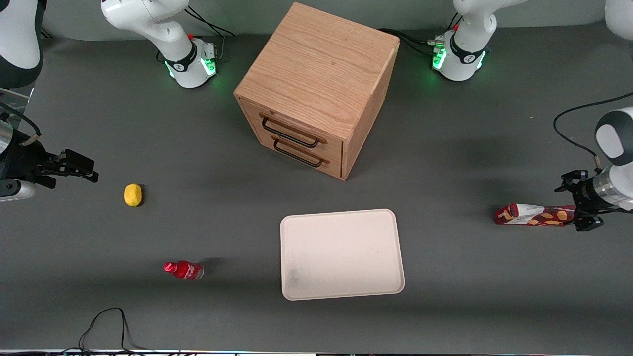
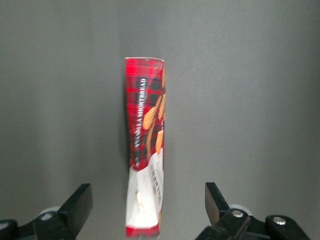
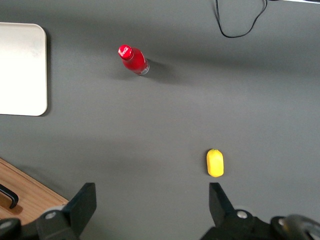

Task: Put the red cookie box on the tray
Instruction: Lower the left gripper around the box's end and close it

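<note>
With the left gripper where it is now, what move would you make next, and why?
Probably lower the gripper a long way, then close. Its fingers are open and still high above the red cookie box, not touching it. The box lies on the table toward the working arm's end, well apart from the tray, so it must be grasped before any carrying.

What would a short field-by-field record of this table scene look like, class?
target: long dark-red cookie box, lying on the grey table toward the working arm's end
destination: flat cream-white rectangular tray, nothing on it
gripper: left gripper open, fingers high above the box
progress: box not yet lifted
other items: wooden two-drawer cabinet, yellow lemon, small red bottle
</note>
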Available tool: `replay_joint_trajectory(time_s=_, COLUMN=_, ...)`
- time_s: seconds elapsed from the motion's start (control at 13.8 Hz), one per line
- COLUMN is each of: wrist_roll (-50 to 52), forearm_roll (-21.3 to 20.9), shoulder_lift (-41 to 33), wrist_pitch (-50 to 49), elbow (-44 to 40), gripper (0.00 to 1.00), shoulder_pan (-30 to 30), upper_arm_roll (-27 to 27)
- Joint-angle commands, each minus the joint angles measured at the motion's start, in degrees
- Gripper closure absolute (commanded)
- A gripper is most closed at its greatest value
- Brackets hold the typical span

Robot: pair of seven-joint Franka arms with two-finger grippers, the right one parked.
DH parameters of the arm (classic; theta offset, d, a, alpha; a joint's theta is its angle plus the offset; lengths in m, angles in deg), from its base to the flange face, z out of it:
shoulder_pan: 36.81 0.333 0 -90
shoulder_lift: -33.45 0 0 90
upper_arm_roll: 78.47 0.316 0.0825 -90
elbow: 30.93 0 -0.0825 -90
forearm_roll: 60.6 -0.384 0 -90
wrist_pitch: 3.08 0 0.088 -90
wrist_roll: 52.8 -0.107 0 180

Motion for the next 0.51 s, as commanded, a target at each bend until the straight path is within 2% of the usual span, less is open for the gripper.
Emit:
replay_joint_trajectory(time_s=0.0, wrist_roll=0.4, forearm_roll=-0.8, shoulder_lift=1.6, wrist_pitch=4.4, elbow=1.6, gripper=0.00, shoulder_pan=0.3, upper_arm_roll=-0.1)
replay_joint_trajectory(time_s=0.43, wrist_roll=0.4, forearm_roll=-0.8, shoulder_lift=5.4, wrist_pitch=9.4, elbow=2.0, gripper=0.00, shoulder_pan=0.3, upper_arm_roll=0.1)
